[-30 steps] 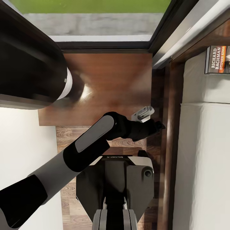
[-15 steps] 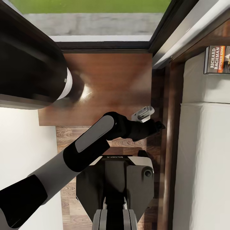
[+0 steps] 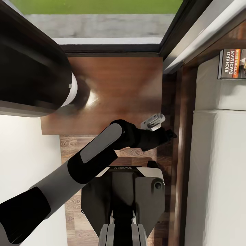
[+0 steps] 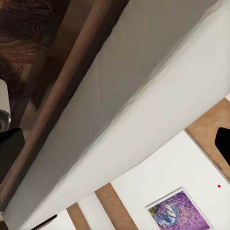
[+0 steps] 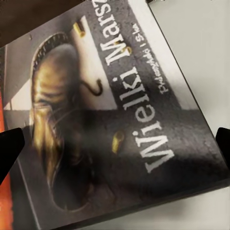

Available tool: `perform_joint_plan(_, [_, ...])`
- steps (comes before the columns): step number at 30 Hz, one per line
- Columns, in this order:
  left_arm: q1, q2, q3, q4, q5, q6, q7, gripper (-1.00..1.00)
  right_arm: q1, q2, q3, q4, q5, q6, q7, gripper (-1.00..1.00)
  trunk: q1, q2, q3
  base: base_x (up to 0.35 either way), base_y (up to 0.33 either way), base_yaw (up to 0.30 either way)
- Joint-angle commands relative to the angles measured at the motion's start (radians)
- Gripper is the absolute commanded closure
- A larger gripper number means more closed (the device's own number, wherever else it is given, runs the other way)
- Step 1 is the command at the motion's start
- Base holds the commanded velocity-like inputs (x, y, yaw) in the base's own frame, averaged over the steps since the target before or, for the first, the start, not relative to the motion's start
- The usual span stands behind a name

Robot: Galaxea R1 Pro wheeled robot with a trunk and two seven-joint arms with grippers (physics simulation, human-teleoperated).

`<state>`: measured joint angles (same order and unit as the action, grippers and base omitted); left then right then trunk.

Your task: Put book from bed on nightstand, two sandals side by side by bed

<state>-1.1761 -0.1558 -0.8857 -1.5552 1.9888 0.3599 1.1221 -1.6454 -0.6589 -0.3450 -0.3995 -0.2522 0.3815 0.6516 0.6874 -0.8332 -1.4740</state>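
Note:
The book lies on the bed's pale mattress near the head end, with "RICHARD BACHMAN" readable on its cover. The right wrist view looks closely down on the book, and my right gripper is open, its dark fingertips spread wide at either side of the cover. My left arm reaches across the floor, and its gripper hangs by the bed's dark wooden frame. In the left wrist view the left gripper is open and holds nothing. The glossy brown nightstand stands ahead. The sandals are out of view.
A big black rounded shape with a white collar hangs over the nightstand's left side. Dark-framed glass with grass outside lies beyond it. My base fills the narrow plank floor between a white wall and the bed. A purple picture hangs on the far wall.
The book has crept very slightly toward the nightstand side in the head view. The left arm and the camera have not moved.

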Motion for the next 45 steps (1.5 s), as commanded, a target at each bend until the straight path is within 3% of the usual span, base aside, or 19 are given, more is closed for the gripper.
perform_joint_plan(1, [0.000,0.000,0.001,0.000,0.001,0.009,0.005,-1.00,-0.001,0.000,-0.004,0.000,-0.006,0.008,0.002,-1.00,0.000,-0.001,0.000,0.000,0.000,0.000])
perform_joint_plan(16, [0.000,-0.001,0.001,0.000,0.001,0.010,0.004,-1.00,-0.007,-0.012,-0.006,-0.001,-0.009,0.007,0.002,-1.00,0.000,-0.001,0.000,0.000,0.000,0.000])
perform_joint_plan(26, [0.000,-0.001,0.001,0.000,0.001,0.010,0.003,-1.00,-0.011,-0.040,-0.007,-0.006,-0.014,0.008,0.002,-1.00,0.000,-0.001,0.000,0.000,0.000,0.000])
perform_joint_plan(38, [0.000,-0.001,0.002,-0.001,0.001,0.011,-0.002,-1.00,-0.013,-0.108,-0.008,-0.033,-0.052,0.028,0.012,-1.00,0.000,-0.001,0.000,0.000,0.000,0.000])
perform_joint_plan(42, [-0.001,-0.002,0.002,-0.001,0.001,0.011,-0.004,-1.00,-0.013,-0.141,-0.007,-0.069,-0.072,0.078,0.033,-1.00,0.000,-0.001,0.000,0.000,0.000,0.000])
perform_joint_plan(45, [-0.002,-0.002,0.002,-0.002,0.001,0.011,-0.005,-1.00,-0.013,-0.150,-0.007,-0.085,-0.077,0.098,0.038,-1.00,0.000,-0.001,0.000,0.000,0.000,0.000])
